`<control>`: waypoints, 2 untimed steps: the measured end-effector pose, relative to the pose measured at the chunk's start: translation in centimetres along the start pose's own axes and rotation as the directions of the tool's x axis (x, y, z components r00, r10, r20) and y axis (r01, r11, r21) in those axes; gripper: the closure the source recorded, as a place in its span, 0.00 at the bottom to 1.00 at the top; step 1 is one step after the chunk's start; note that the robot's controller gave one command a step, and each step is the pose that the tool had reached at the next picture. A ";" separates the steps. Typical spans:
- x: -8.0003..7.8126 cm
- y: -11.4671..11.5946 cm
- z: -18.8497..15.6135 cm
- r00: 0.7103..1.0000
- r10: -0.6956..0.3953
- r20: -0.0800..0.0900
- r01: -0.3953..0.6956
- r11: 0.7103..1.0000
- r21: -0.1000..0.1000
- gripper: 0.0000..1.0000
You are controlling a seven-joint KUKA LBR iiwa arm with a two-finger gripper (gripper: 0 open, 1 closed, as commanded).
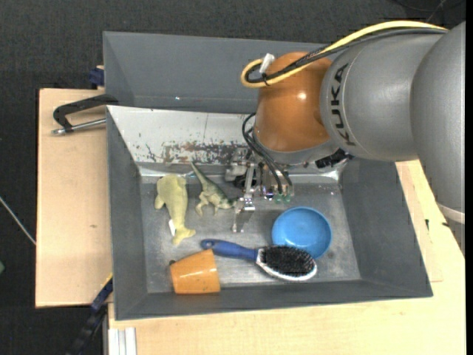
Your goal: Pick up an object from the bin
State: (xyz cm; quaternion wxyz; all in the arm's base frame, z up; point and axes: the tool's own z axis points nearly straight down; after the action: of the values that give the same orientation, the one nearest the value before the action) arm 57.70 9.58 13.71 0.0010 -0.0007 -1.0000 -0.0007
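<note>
We found the gripper [246,207] low in the middle of the grey metal bin [124,220], under the orange wrist cover [288,113]; whether it stood apart or together we could not tell, its lower end a tangle of dark metal and wire; we saw nothing held in it. The small green plastic dinosaur [213,195] lay just to its left in the camera view, so near that we could not say touching or apart; we judged it the likeliest pick. Its long axis ran slantwise, thin tail up toward the back wall, body down toward the gripper; a short shift leftward seemed called for. Further left lay a pale yellow rubber fish [174,204], lengthwise front to back; a round blue plastic bowl [301,230] sat just right and forward of the gripper; an orange plastic cup [196,274] on its side and a blue-handled black hairbrush [275,259] lay along the front. The arm hid the bin's back right corner.
</note>
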 end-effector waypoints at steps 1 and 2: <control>0.1 -3.7 6.4 0.974 -0.228 0.009 0.228 0.974 -0.001 0.00; -0.2 -3.6 6.1 0.974 -0.226 0.022 0.226 0.974 0.001 1.00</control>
State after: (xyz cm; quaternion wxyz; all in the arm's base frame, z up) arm 57.91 6.00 7.61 -0.0102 0.1133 -0.9935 -0.0016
